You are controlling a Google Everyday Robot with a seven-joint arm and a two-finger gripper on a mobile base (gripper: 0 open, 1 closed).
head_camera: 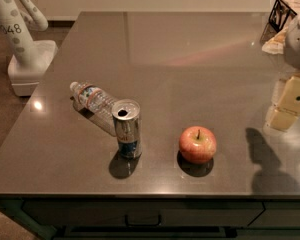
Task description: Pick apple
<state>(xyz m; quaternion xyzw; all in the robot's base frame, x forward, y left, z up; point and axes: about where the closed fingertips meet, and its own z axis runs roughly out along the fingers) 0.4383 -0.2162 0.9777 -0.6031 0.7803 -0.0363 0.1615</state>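
Note:
The apple (197, 144) is round and red with yellowish patches and a short dark stem. It sits upright on the grey counter (180, 59), near the front edge and right of centre. My gripper (288, 105) is cream-coloured and hangs above the counter at the right edge of the view. It is to the right of the apple, a little farther back, and well apart from it. Nothing is held in it. Its shadow falls on the counter between it and the apple.
An opened silver drink can (126, 128) stands left of the apple. A clear water bottle (94, 100) lies on its side behind the can. A black wire rack (284, 12) with paper is at the back right corner. Another white robot (21, 31) stands on the floor at the left.

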